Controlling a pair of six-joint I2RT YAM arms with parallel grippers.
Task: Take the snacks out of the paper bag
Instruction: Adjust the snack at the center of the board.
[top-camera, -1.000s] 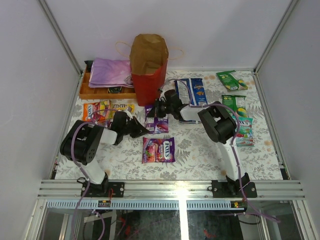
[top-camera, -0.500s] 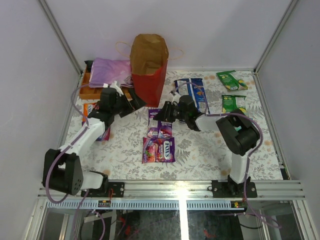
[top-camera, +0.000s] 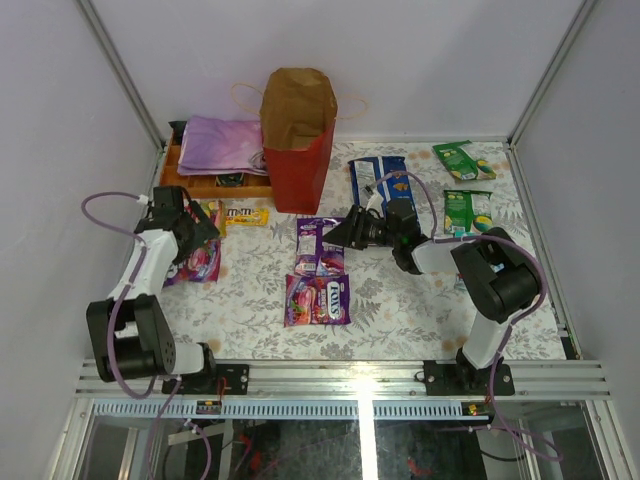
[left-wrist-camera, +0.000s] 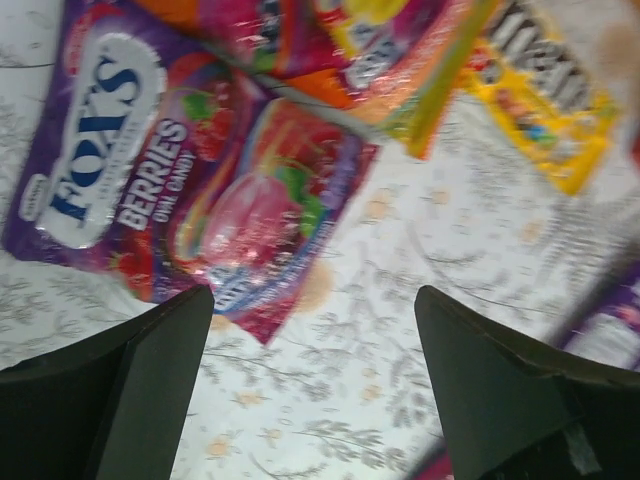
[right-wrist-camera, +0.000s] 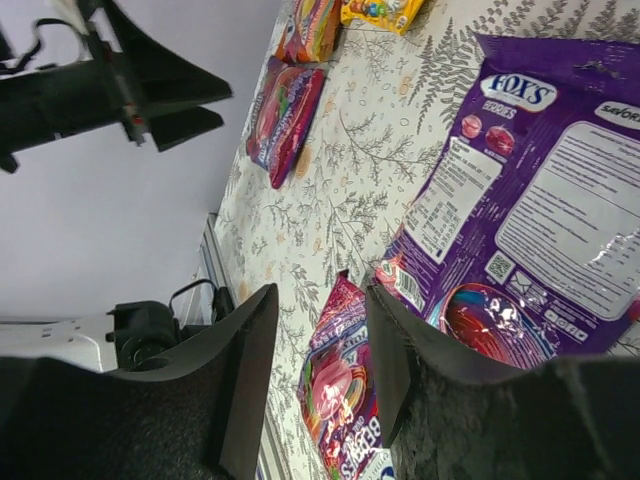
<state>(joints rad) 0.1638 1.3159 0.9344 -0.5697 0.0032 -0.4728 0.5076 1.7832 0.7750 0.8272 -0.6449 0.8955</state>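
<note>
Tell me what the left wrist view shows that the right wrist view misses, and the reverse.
Left wrist only: the readable Fox's Berries lettering on the glossy magenta candy packet. Right wrist only: the right gripper, open, the white label panel on a purple foil packet, the lavender wall. Both: that magenta packet, the small yellow candy pack, the open left gripper, the fern-print tablecloth.

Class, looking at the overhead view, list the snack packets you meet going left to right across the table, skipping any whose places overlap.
magenta berries packet → yellow packet → farther central purple packet → long blue chip bag → nearer green packet
</note>
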